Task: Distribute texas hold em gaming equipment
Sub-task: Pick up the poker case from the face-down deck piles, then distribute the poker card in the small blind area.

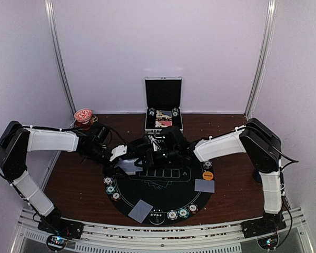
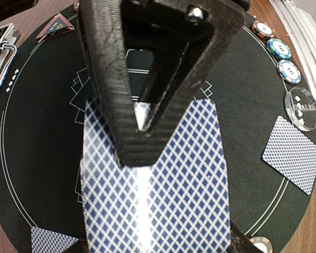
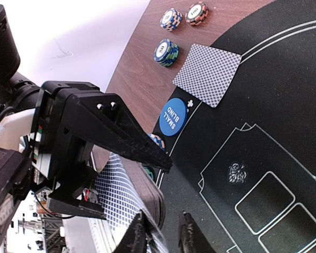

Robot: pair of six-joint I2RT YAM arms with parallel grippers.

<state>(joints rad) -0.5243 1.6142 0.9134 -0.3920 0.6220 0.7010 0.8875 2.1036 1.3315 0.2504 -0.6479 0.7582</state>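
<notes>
My left gripper [image 1: 127, 162] [image 2: 155, 245] is shut on a deck of blue-diamond-backed cards [image 1: 129, 167] [image 2: 163, 200] and holds it over the left of the round black mat [image 1: 163, 197]. My right gripper [image 1: 147, 153] [image 3: 163, 234] is open and straddles the deck's edge [image 3: 116, 192], with one finger [image 2: 139, 142] on the top card. Single cards lie face down on the mat [image 1: 140, 211] [image 1: 204, 185] [image 3: 207, 74] [image 2: 294, 153]. Striped chips sit along the rim [image 1: 110, 188] [image 1: 183, 212] [image 2: 279, 48] [image 3: 167, 51]. A blue small-blind disc [image 3: 172, 117] and an orange disc [image 1: 207, 175] lie on the mat.
The open silver case [image 1: 163, 103] [image 2: 0, 52] stands behind the mat with cards and chips in it. A red-and-white bowl [image 1: 83, 115] sits at the back left. A clear dealer button [image 2: 302, 108] lies by the chips. White walls close in the table.
</notes>
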